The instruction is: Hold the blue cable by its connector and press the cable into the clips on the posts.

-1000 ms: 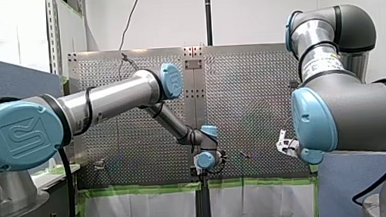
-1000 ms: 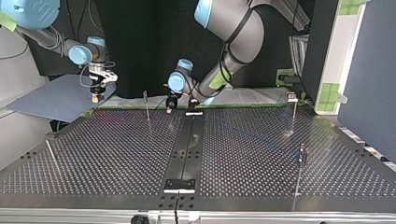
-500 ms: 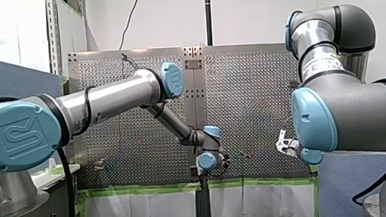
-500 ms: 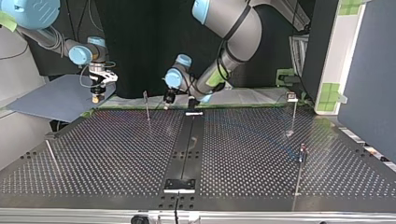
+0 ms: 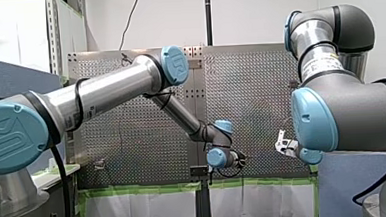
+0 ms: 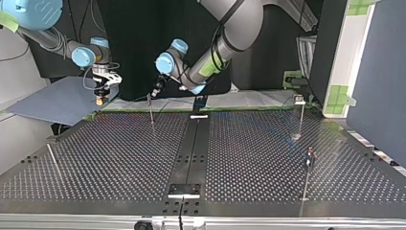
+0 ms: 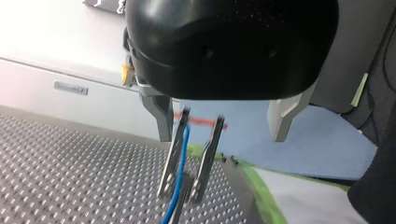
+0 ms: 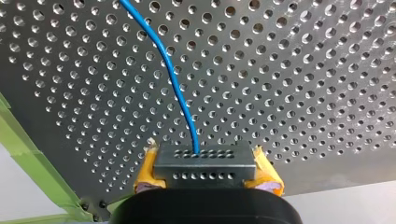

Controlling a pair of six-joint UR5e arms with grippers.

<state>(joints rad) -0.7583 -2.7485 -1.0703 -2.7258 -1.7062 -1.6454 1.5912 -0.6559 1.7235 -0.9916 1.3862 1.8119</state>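
Reaching in from the top view's upper right, my left arm [image 6: 230, 24] is bending down past the middle, my left gripper [image 6: 154, 92] hanging near the top of a thin post [image 6: 151, 111], metal fingers [image 7: 172, 158] standing wide apart around the blue cable [image 7: 181, 168]. At the upper left, my right gripper [image 6: 99, 99] is clamping the cable's connector [image 8: 203, 161] between yellow pads [image 8: 145, 171].

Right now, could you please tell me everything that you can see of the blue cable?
The blue cable is a thin, smooth wire, plastic-coated by its look. One end enters a grey perforated metal connector, which my right gripper clamps between yellow pads; from there it curves away over the perforated table. Further along it passes between the metal fingers of my left gripper, close beside one finger, with a gap to the other.
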